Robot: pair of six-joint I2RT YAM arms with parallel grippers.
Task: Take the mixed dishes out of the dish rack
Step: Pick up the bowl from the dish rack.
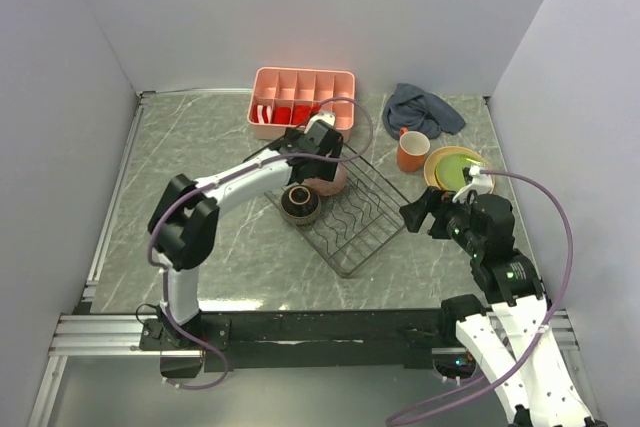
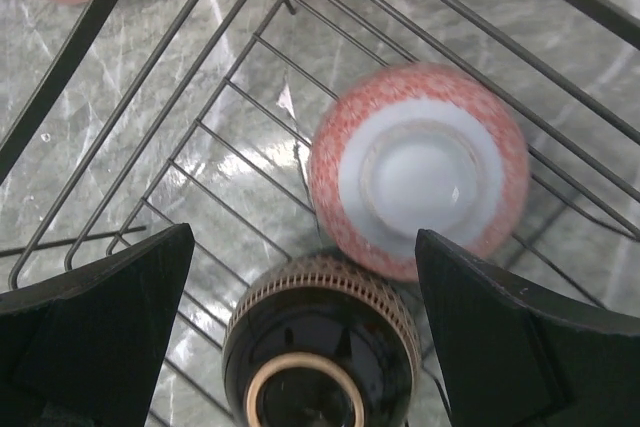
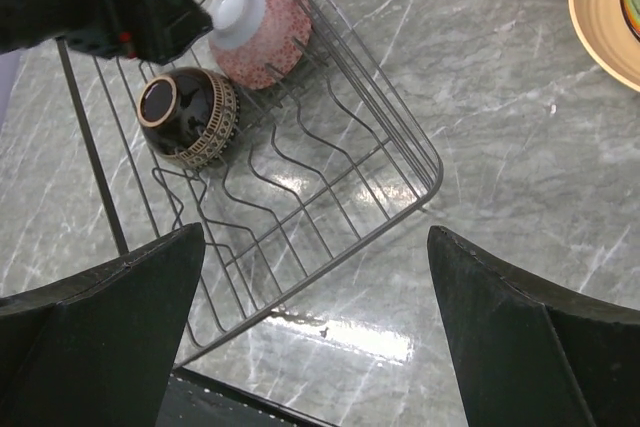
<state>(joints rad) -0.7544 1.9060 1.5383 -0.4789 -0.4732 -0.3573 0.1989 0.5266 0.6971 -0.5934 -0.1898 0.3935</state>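
So the left gripper [image 2: 304, 235] hangs right over the far end of the dish rack [image 1: 352, 227] with its jaws spread wide and nothing between them. Below it sit the pinkish speckled bowl [image 2: 418, 169] and the dark-brown bowl [image 2: 320, 347], both upside down inside the rack, side by side and about touching. The pink one is deeper in the corner.

The right gripper [image 3: 316, 232] is wide open too and empty, and it hovers off the rack's right side, over the table [image 3: 520, 147] beside the rack's right corner.

The rest of the dishes are out on the marble. The orange mug [image 1: 412, 151] stands upright just right of the rack, and beside it is the stack of plates [image 1: 455, 168] with a lime green one on top of a tan one. Behind the rack is the pink tray [image 1: 302, 102], and a grey-blue cloth [image 1: 423, 109] lies crumpled near the back wall.
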